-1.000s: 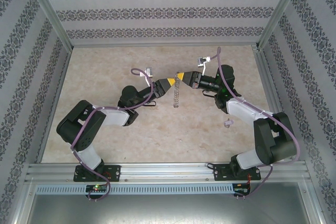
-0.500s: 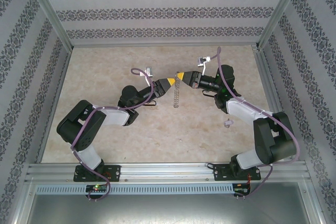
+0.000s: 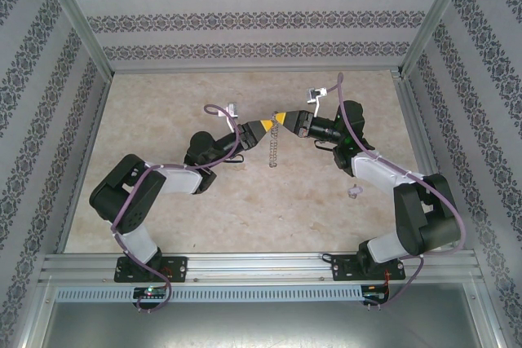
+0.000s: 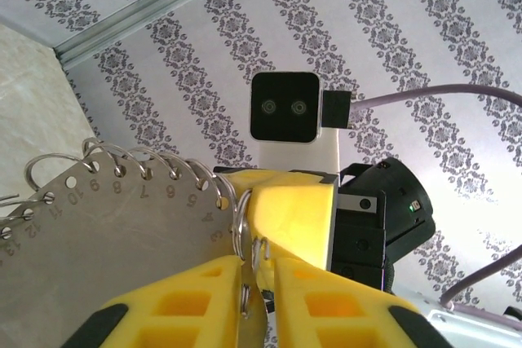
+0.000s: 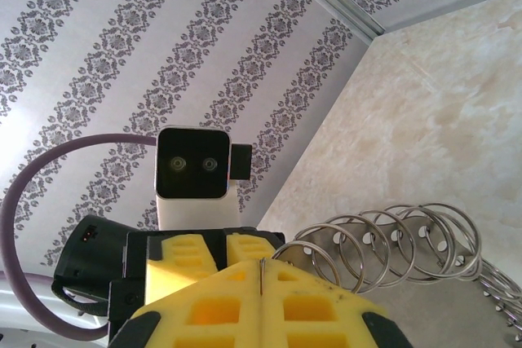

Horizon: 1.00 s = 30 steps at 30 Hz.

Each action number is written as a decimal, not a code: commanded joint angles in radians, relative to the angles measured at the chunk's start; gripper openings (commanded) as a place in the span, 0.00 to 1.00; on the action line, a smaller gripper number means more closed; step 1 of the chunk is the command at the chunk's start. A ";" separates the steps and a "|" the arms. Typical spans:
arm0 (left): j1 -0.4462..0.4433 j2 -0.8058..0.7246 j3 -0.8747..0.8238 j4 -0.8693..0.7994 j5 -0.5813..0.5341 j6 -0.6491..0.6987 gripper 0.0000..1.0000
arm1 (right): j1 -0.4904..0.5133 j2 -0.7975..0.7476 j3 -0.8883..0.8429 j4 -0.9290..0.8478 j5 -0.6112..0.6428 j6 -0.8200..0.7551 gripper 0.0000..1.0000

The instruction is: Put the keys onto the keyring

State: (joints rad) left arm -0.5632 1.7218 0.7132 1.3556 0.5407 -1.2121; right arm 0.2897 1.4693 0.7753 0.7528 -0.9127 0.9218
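Dealing here with the keyring [image 4: 106,242]: a thin, flat grey metal plate with numbered holes along the rim and a small wire loop [image 4: 147,160] through each. Likely stiff and light, but smooth-faced and apt to pivot in a pinch. Best taken on the bare plate just inside the loops, never by a springy loop alone.

Held up off the table [image 3: 245,218], over its middle and a little toward the far edge, hanging edge-on between the two grippers. Clamped at the upper rim by the right gripper [image 5: 261,270], yellow fingers pressed together on the thin plate edge. Met from the other side by the left gripper [image 4: 257,270], fingers almost together around one loop at the rim. Cannot tell whether pinching that loop or only bracketing it.

As for the keys [image 3: 354,193]: only one spotted, a tiny pale flat piece lying in the table's right half, nearer the near edge, just beside the right forearm and well apart from the keyring. Probably light, thin and slippery against the surface, so awkward to lift flat. Better gripped by its edges.
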 commanded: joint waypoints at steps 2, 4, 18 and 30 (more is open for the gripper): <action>-0.012 0.012 0.025 0.071 0.004 0.015 0.12 | -0.009 0.000 0.004 0.057 0.002 0.005 0.00; -0.012 0.013 0.025 0.071 0.005 0.016 0.06 | -0.008 0.000 0.002 0.057 0.001 0.004 0.00; 0.016 -0.063 0.132 -0.161 0.186 0.265 0.00 | -0.065 0.002 -0.036 0.031 0.024 0.054 0.44; 0.038 -0.187 0.389 -0.909 0.369 0.827 0.00 | -0.148 -0.127 -0.070 -0.004 -0.025 0.045 0.49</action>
State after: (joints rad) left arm -0.5385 1.5776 1.0302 0.6903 0.8360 -0.6224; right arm 0.1497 1.3991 0.7033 0.7288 -0.9005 0.9813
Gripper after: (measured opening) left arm 0.053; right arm 0.502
